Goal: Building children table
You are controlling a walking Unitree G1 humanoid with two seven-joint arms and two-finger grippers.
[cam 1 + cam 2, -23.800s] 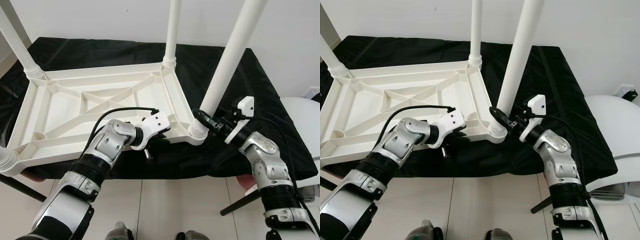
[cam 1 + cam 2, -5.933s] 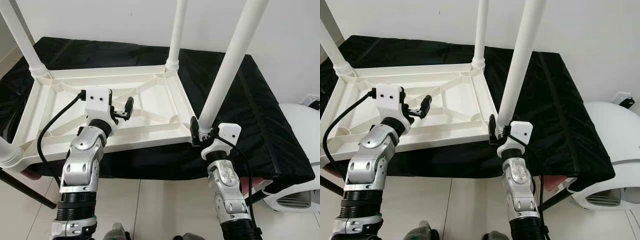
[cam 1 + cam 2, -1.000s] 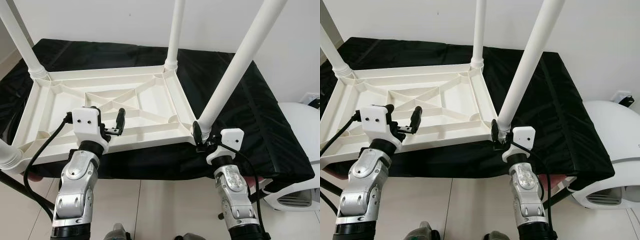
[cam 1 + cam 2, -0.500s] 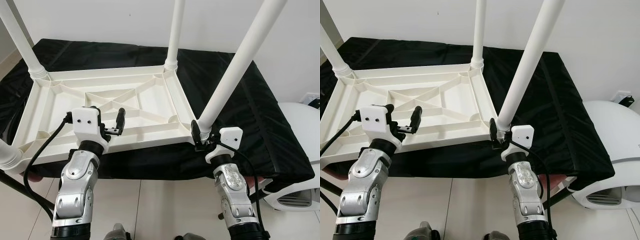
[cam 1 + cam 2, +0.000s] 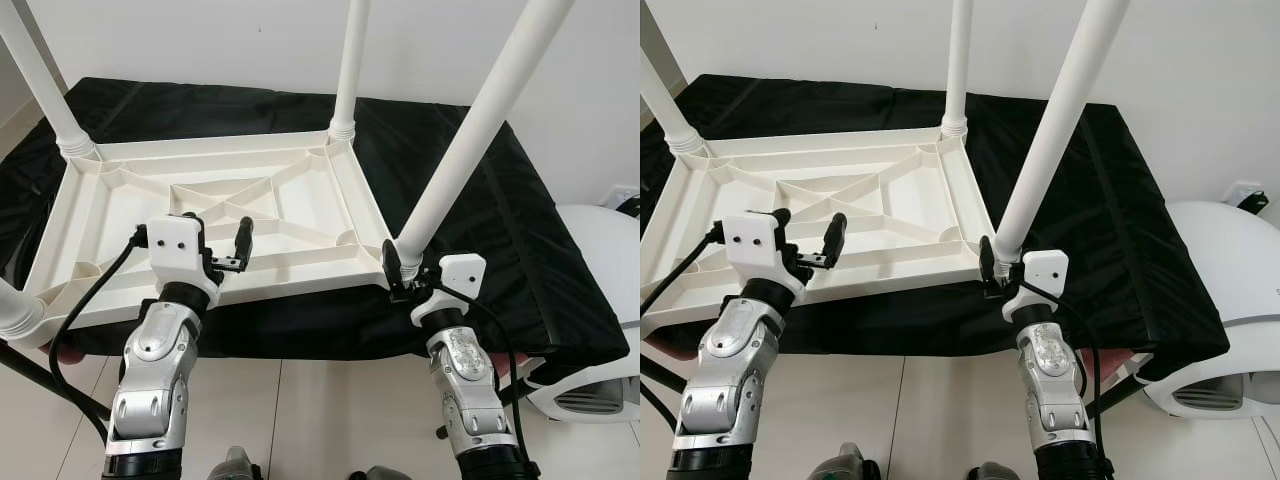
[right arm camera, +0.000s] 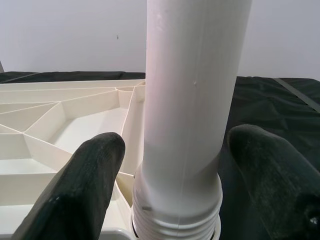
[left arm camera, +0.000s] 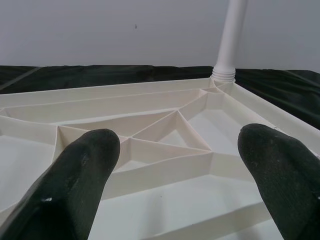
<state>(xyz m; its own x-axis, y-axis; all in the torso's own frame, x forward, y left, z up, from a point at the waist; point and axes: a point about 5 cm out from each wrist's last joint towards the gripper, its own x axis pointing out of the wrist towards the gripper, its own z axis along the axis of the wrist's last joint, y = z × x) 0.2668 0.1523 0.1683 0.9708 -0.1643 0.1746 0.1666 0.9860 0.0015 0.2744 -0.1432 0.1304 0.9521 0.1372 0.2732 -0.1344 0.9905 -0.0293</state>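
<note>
1. The upturned tabletop point(image 5: 200, 215) lies on a black cloth point(image 5: 500, 230); its legs run out of frame.
2. The right gripper point(image 6: 175, 165) straddles the near leg point(image 6: 192, 100), fingers apart, contact unclear.
3. The left gripper point(image 7: 175, 165) hovers open over the ribs.

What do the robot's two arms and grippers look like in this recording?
Both arms are jointed silver metal with black bands near the base. Each wrist carries a boxy white housing with small dark holes and a black cable looping back along the arm. The left gripper and right gripper each have two long black fingers with rounded, finely textured tips.
</note>
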